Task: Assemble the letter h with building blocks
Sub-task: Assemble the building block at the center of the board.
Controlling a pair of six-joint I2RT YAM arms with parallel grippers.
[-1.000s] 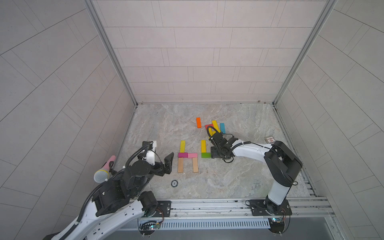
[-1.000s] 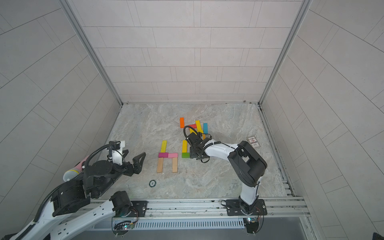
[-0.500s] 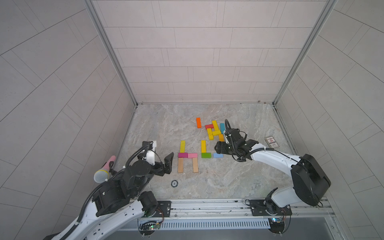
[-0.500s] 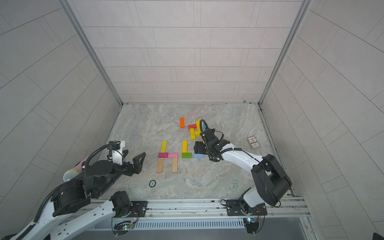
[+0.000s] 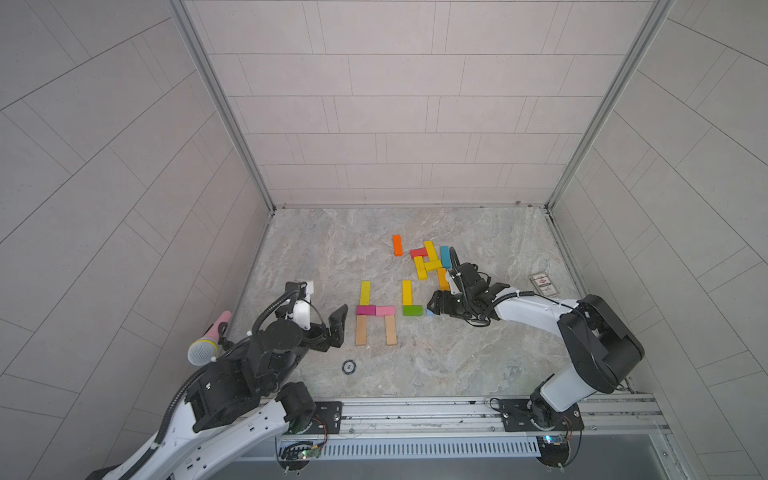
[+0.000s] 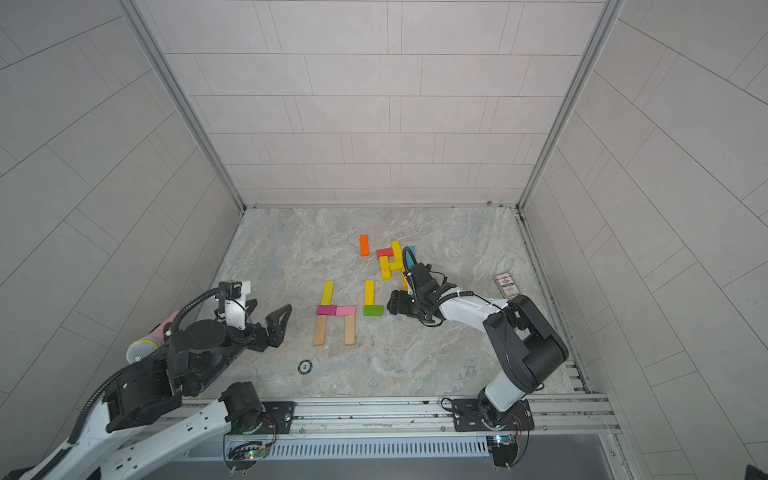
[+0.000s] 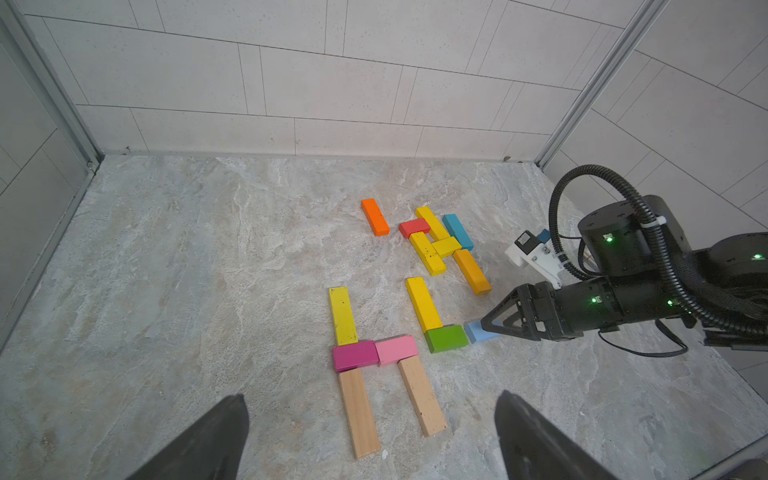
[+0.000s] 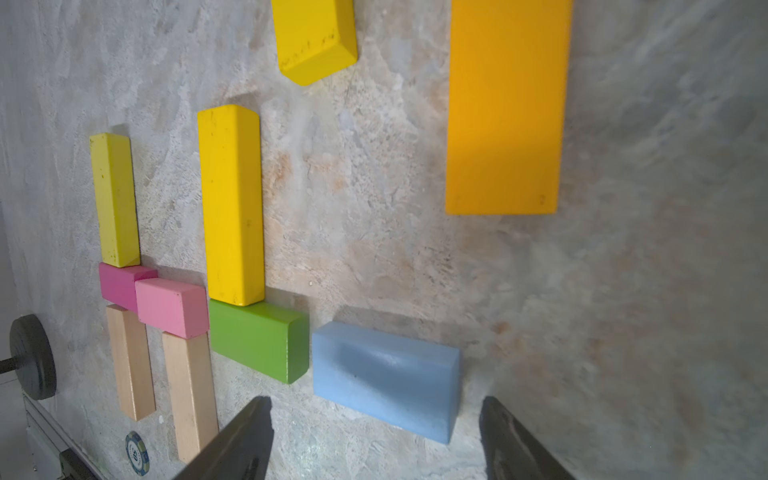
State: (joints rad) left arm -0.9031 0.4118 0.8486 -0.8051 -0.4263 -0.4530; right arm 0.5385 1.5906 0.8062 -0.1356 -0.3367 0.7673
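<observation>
Now the blue block [image 8: 384,380] lies end-to-end with the green block [image 8: 257,343], right pincer [image 8: 376,402] open.

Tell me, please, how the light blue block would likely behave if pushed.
The light blue block looks like rigid painted wood, so it should stay stiff. Lying flat with square edges, it would probably slide, not roll or tip. An off-centre push may turn it.

Left arm [image 5: 232,386]: lower left in both top views, folded high, wrist turned toward frame centre. Left gripper [image 6: 269,308]: jaws spread fully wide.

Right arm [image 5: 536,309]: enters from lower right, elbow raised, white forearm stretched low toward centre. Right gripper [image 5: 432,306]: tips pointing left close to the floor, jaws parted.
</observation>
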